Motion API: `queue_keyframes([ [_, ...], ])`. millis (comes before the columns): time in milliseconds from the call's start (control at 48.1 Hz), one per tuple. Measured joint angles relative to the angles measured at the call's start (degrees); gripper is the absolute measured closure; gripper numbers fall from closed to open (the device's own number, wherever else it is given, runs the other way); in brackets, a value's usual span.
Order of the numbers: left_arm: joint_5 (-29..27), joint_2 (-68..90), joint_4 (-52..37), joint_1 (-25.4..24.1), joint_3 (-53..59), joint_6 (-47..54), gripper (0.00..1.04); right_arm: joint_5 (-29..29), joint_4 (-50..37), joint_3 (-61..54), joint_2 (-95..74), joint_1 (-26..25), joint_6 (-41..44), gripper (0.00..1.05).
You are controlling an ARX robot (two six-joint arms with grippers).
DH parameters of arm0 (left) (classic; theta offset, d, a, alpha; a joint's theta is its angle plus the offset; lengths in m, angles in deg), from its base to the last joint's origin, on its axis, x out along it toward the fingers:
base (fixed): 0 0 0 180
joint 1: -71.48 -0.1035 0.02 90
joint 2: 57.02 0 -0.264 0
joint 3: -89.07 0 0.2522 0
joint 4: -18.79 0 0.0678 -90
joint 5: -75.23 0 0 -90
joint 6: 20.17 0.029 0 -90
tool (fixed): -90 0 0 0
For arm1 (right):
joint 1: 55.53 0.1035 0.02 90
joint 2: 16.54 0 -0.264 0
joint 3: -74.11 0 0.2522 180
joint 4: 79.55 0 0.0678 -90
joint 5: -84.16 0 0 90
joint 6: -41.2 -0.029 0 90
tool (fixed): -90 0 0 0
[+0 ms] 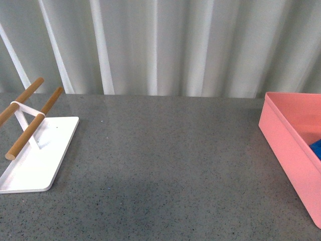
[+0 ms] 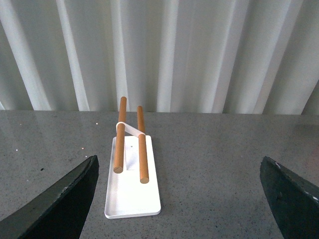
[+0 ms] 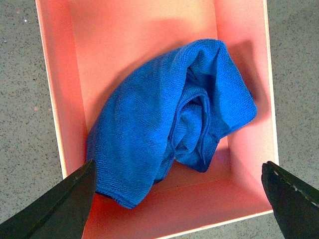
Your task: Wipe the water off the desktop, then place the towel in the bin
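Observation:
The blue towel [image 3: 164, 122] lies crumpled inside the salmon-pink bin [image 3: 50, 74], seen from above in the right wrist view. My right gripper [image 3: 182, 199] is open and empty above the bin, its dark fingertips [image 3: 65, 204] wide apart on either side. In the front view the bin [image 1: 288, 145] stands at the right edge of the grey speckled desktop [image 1: 165, 165], with a sliver of the towel [image 1: 316, 148] showing. My left gripper [image 2: 184, 199] is open and empty above the desktop [image 2: 209, 169]. Neither arm shows in the front view.
A flat white tray [image 1: 35, 160] with two wooden rods [image 1: 30, 131] stands at the left of the desktop; it also shows in the left wrist view [image 2: 130, 194]. A pale pleated curtain [image 1: 160, 45] hangs behind the desktop's far edge.

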Motion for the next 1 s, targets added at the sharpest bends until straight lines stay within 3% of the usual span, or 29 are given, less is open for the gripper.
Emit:
queue_keyframes([
  [125,0.0,0.0,0.0,0.0,0.0,0.0,0.07,-1.7,-2.89,-1.01,0.22,-0.22,-0.59,0.08],
  [146,0.02,0.0,0.0,0.0,0.0,0.0,0.07,-6.34,-12.13,-5.38,1.77,-0.46,-1.55,0.13],
  [208,-0.04,0.0,0.0,0.0,0.0,0.0,0.07,-14.08,-28.46,-14.1,4.7,-0.52,-2.82,0.22],
  [249,-0.09,0.0,0.0,0.0,0.0,0.0,0.07,-16.26,-38.16,-19.98,6.62,-0.44,-3.21,0.27],
  [395,0.0,-0.04,0.0,0.0,0.0,0.0,0.07,-16.81,-75.47,-38.58,11.91,0.85,-3.87,0.49],
  [499,0.0,0.0,0.0,0.0,0.0,0.0,0.07,-16.24,-88.89,-46.05,17.35,1.7,-3.82,0.67],
  [644,0.0,-0.07,0.0,0.0,0.0,0.0,0.07,-14.99,-91.86,-56.89,24.57,3.23,-3.8,1.0],
  [998,0.0,-0.07,0.0,0.0,0.0,0.0,0.07,-10.8,-90.31,-69.55,38.69,7.61,-3.74,1.01],
])
